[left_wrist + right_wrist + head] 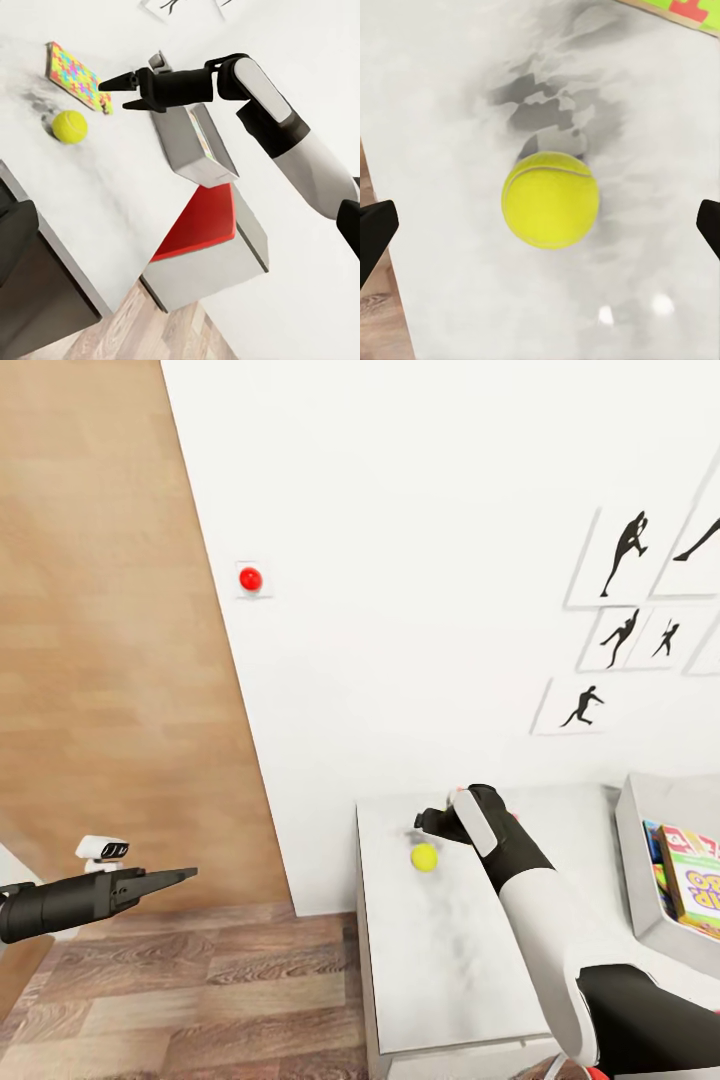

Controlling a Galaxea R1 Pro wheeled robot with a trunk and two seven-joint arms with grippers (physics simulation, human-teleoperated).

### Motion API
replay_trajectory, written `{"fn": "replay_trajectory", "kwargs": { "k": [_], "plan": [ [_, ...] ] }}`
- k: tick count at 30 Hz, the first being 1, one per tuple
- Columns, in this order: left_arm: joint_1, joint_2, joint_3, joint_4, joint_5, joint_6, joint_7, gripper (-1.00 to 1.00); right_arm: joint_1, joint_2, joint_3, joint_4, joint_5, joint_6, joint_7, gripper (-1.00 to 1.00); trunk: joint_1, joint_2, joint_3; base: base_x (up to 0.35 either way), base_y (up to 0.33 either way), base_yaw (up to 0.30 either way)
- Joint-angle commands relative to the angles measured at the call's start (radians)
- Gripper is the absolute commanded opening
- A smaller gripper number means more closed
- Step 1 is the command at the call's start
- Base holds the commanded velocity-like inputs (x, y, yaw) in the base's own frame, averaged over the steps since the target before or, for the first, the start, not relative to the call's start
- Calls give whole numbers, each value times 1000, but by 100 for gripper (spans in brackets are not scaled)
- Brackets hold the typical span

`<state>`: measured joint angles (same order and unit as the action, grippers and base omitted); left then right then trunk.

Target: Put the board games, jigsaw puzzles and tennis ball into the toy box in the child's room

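The tennis ball (424, 857) (69, 126) (550, 199) lies on the light grey table (450, 970) near its far end. My right gripper (426, 826) (112, 96) (540, 225) hangs open just above it, one fingertip (375, 234) on each side and apart from the ball. A jigsaw puzzle (75, 75) (679, 9) lies flat just beyond the ball. The grey toy box (632, 840) (187, 146) stands at the table's right and holds colourful board games (700, 885). My left gripper (188, 874) hovers over the wood floor, far left of the table; its fingers overlap side-on.
A white wall with a red button (250, 578) and black silhouette prints (620, 555) rises behind the table. A wood-panelled surface (100, 610) stands at the left. Below the table edge sits a grey block with a red top (201, 217).
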<state>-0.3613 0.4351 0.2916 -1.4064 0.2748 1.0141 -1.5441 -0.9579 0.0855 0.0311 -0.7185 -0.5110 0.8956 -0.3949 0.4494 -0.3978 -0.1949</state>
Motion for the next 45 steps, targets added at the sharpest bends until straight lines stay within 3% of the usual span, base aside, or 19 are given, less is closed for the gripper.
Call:
{"fn": "replay_trajectory", "kwargs": {
  "k": [1, 45],
  "plan": [
    [-1, 0, 0, 0, 0, 11, -4, 100, -1, -1, 3, -1, -11, 2, -10, 100, 1, -2, -4, 41, 0, 0],
    [-1, 1, 0, 0, 0, 9, -2, 100, -1, -3, 3, -1, -11, 2, -10, 100, 1, -2, -76, 16, 0, 0]
  ]
}}
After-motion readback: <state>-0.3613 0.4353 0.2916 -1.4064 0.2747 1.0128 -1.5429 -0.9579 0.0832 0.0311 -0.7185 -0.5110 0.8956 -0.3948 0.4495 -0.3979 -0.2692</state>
